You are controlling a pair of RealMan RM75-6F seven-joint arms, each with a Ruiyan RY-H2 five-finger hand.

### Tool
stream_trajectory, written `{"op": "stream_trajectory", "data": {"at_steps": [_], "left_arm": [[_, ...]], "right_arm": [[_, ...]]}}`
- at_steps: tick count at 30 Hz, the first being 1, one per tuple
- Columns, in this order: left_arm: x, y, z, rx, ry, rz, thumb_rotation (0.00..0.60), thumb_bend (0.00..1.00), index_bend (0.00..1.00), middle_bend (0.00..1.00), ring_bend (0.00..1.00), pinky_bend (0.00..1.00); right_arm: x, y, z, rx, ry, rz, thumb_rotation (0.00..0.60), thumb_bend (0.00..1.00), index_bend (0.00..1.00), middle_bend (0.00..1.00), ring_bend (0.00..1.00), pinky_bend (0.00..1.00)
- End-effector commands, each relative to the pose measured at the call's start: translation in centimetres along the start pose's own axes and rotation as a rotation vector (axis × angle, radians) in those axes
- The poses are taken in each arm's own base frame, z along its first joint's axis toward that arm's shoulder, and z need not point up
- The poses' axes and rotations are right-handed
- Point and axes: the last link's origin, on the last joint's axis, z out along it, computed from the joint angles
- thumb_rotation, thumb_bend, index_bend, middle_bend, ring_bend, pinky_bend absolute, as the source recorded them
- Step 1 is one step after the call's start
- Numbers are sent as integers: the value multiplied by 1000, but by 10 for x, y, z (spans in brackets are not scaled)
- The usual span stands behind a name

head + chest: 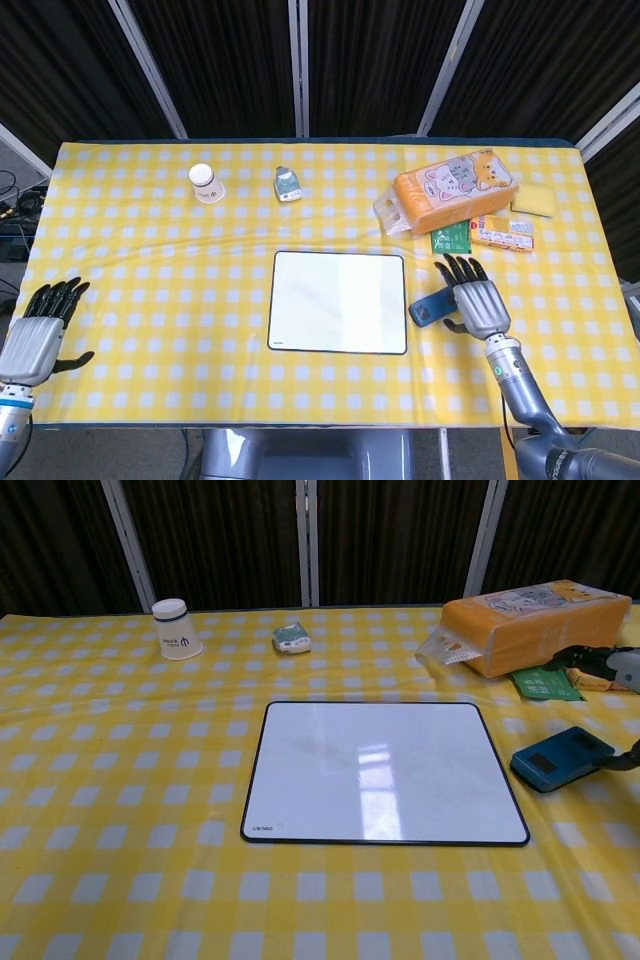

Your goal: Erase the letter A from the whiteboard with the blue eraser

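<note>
Your right hand (pixel 478 303) has its fingers (pixel 458 268) spread flat and wide, and they hold nothing. The blue eraser (pixel 433 308) lies flat on the yellow checked cloth (pixel 150 280), just beside the right edge of the whiteboard (pixel 338 301). Your right hand sits just to the right of the eraser, on the far side of it from the whiteboard. Its thumb reaches toward the eraser, but you cannot tell if it touches. In the chest view only a bit of that hand shows at the picture's right edge.

The whiteboard looks clean and white, with no letter A on it that you can see.

Your left hand (pixel 38 322) is well apart from the whiteboard, off to its left at the table's near corner. Its fingers are apart and straight, and it holds nothing.

Behind the whiteboard, toward the right, lies an orange tissue pack (pixel 452 190) with a cat on it. A few small packets (pixel 503 235) and a yellow sponge (pixel 533 200) lie to the right of that pack. Behind the whiteboard, toward the left, stands a paper cup (pixel 206 184) turned upside down. A small green and white thing (pixel 287 185) lies straight behind the whiteboard, too small to make out.
</note>
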Motion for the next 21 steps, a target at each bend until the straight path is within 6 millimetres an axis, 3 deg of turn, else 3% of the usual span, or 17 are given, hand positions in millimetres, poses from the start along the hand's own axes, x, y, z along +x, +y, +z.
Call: {"op": "stream_trajectory", "data": {"at_steps": [1,4,12,21], "left_arm": [[1,-2,-2,5,4,0,600,134,0,0,0,0],[2,-4,-5,13,14,-4,600,134,0,0,0,0],[6,-5,-12,-14,151,-80,600,129,0,0,0,0],[2,-1,-17,-37,186,-59,600,124,0,0,0,0]], "right_arm": [[7,9,-9,-28,35,13,600,67,39,0,0,0],[12,18,-22,-36,68,18,600,68,28,0,0,0],[32,61,-88,-45,322,-29,600,66,0,0,0,0],[42,70,-111,-47,370,2,600,64,0,0,0,0]]}}
